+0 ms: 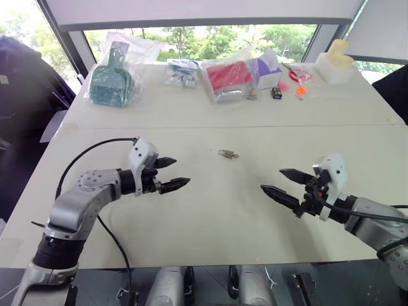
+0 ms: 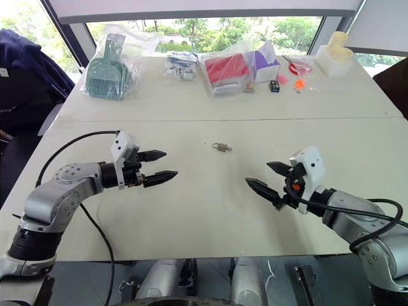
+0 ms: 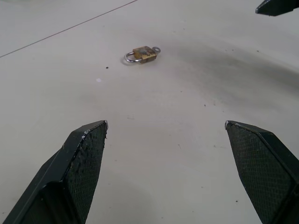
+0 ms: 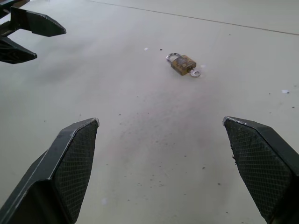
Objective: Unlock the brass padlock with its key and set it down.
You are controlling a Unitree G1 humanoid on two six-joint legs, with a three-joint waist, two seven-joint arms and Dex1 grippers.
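Left hand (image 1: 173,173): fingers spread wide, empty, hovering above the tabletop (image 1: 210,210) and aimed inward toward the centre. Right hand (image 1: 280,180): fingers likewise spread, empty, hovering on the opposite side and aimed inward. Neither hand touches anything.

Padlock (image 1: 227,153): lies flat on the tabletop between the two hands and a little beyond them, well apart from both. In the wrist views its silvery shackle sits seated in the brass body, so it appears locked. Key (image 4: 195,72): its ringed head projects from the end of the body opposite the shackle; it appears to be inserted already, though the blade itself is hidden.

Bagged items line the far edge of the tabletop, well clear of the work area.

Task status: early. No grasp has been made. Remaining, as judged: secure the padlock with one hand, turn the key with the other, release the shackle, set the padlock down.
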